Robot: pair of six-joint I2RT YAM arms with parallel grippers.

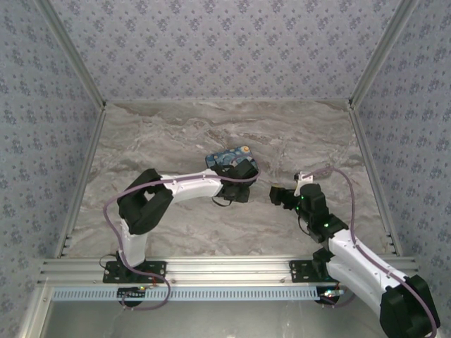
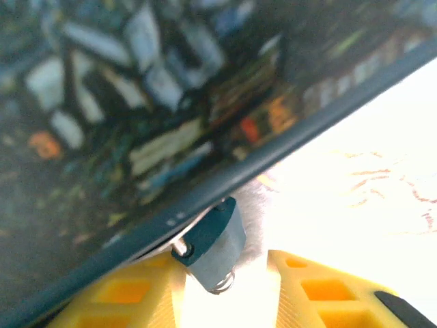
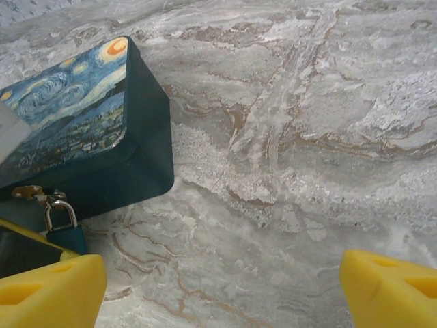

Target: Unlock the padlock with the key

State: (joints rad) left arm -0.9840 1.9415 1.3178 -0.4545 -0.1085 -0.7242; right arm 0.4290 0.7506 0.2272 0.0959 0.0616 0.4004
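Observation:
The small blue padlock hangs by its shackle from the front of the starry-night painted box. My left gripper is open around it. The lock sits close to the left yellow finger, with a bright gap before the right one. A silvery metal bit shows at the lock's lower end; I cannot tell whether it is the key. From the right wrist, the padlock hangs from the latch on the box's front. My right gripper is open over bare marble, to the right of the box.
Both arms meet mid-table, the left gripper against the box and the right gripper a short way to its right. The marble tabletop is enclosed by patterned walls on three sides.

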